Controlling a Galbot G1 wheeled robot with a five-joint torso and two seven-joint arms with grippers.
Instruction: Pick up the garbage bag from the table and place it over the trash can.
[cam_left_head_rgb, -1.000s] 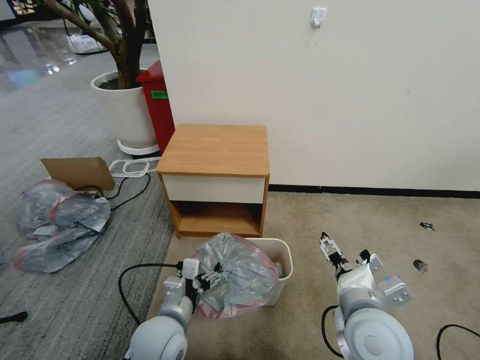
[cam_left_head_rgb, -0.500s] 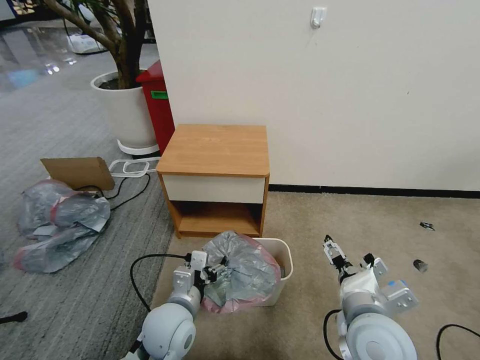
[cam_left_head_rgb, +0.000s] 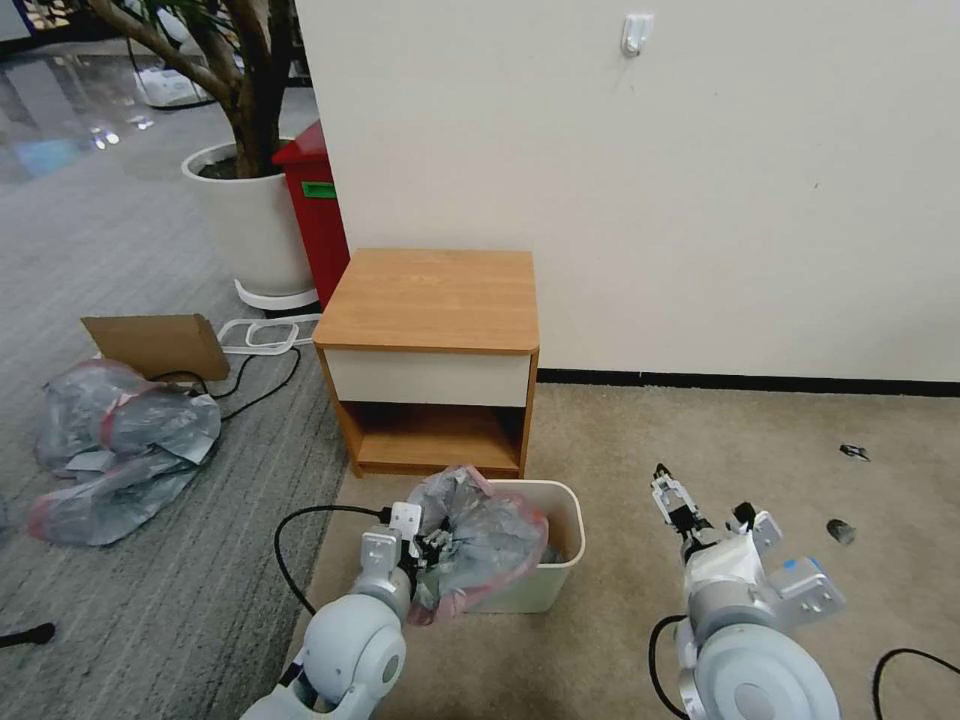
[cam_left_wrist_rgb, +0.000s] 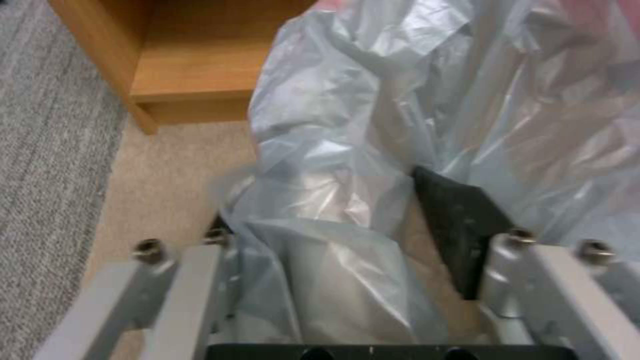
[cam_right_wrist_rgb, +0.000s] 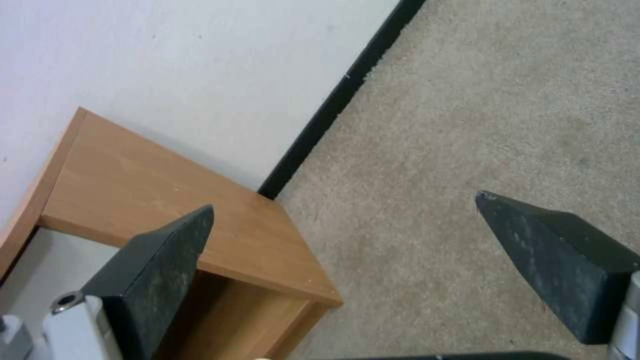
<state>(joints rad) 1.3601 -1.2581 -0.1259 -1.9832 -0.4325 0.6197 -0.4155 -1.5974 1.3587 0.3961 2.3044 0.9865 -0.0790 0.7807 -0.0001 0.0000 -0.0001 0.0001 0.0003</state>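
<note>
The garbage bag (cam_left_head_rgb: 485, 530), crumpled grey plastic with a pink-red band, hangs bunched over the left side of the cream trash can (cam_left_head_rgb: 565, 500), which stands on the carpet in front of the table (cam_left_head_rgb: 430, 300). My left gripper (cam_left_head_rgb: 432, 545) is at the bin's left side, closing on a fold of the bag. In the left wrist view the garbage bag (cam_left_wrist_rgb: 373, 125) fills my left gripper (cam_left_wrist_rgb: 320, 200) and hides one finger. My right gripper (cam_left_head_rgb: 668, 498) hovers to the right of the bin. In the right wrist view my right gripper (cam_right_wrist_rgb: 343, 200) is open and holds nothing.
A heap of grey bags (cam_left_head_rgb: 115, 450) and a cardboard piece (cam_left_head_rgb: 155, 345) lie on the grey carpet at left, with cables (cam_left_head_rgb: 260, 370) beside them. A red bin (cam_left_head_rgb: 315, 215) and a white plant pot (cam_left_head_rgb: 250, 225) stand behind the table. Small scraps (cam_left_head_rgb: 840, 530) lie at right.
My left arm has moved right toward the bin with the bag. The bag now looks narrower and more of the bin's rim shows. The right arm has barely shifted.
</note>
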